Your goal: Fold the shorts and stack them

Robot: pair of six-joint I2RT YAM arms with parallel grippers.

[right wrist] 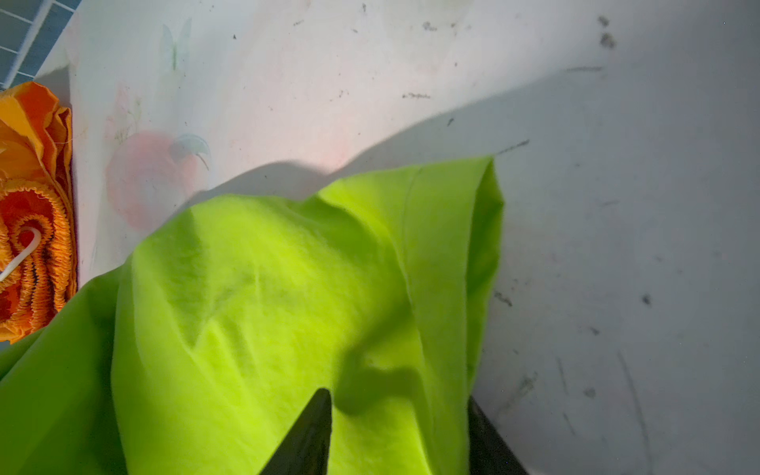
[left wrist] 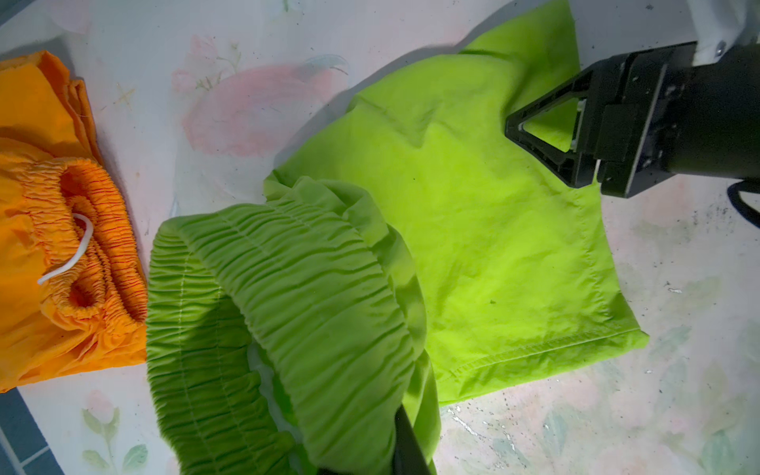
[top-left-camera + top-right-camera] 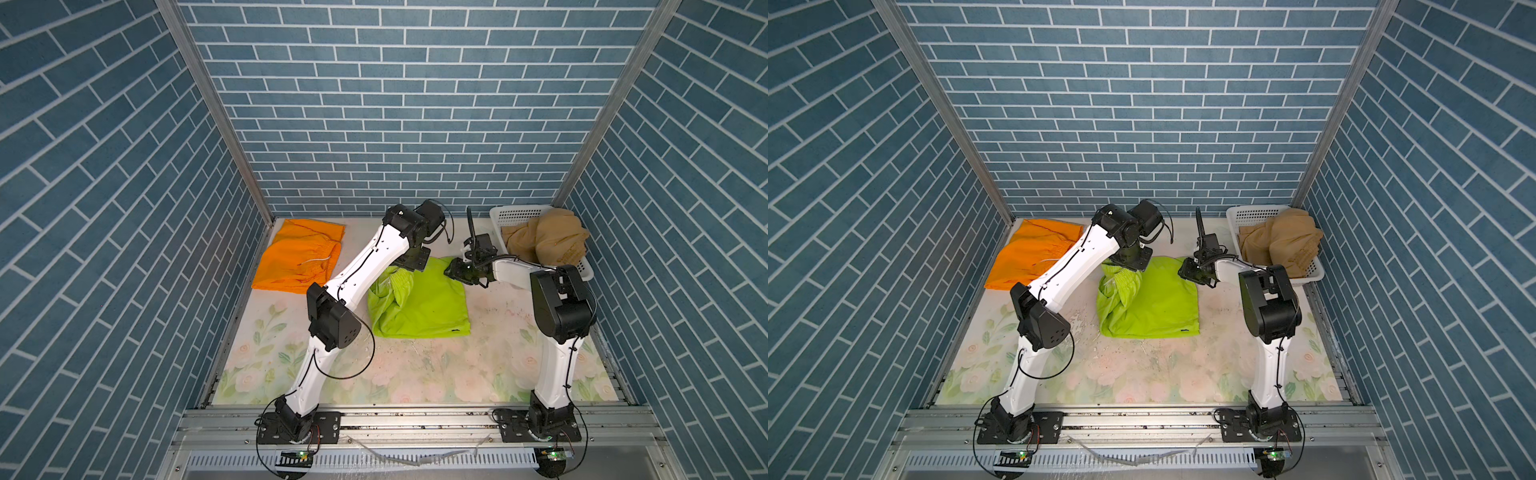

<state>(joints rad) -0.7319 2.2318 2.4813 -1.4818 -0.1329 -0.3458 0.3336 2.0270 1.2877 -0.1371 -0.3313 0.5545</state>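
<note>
- In both top views, the lime green shorts [image 3: 428,305] are seen on the table, just beside the basket [image 3: 515,214], between it and the orange shorts [image 3: 299,257]. The tan-brown shorts [image 3: 548,241] are heaped inside the basket.
- The long axis of the lime green shorts runs from the basket toward the orange shorts. The elastic waistband [image 2: 288,288] is at the end away from the basket and the leg hems at the nearer end.
- The left gripper [image 3: 404,271] is clamped on the bunched waistband, which is lifted off the table at the end away from the basket.
- The right gripper [image 3: 451,272] is set at the corner of the lime green shorts closest to the basket. In the right wrist view its 2 fingers [image 1: 312,432] stand partly apart with a folded edge lying loose between them, and no pinch is seen.
- The next fold is judged to depend on the waistband being carried along that axis toward the basket. The left arm is placed for it, and the right jaws can stay at the corner meanwhile.
</note>
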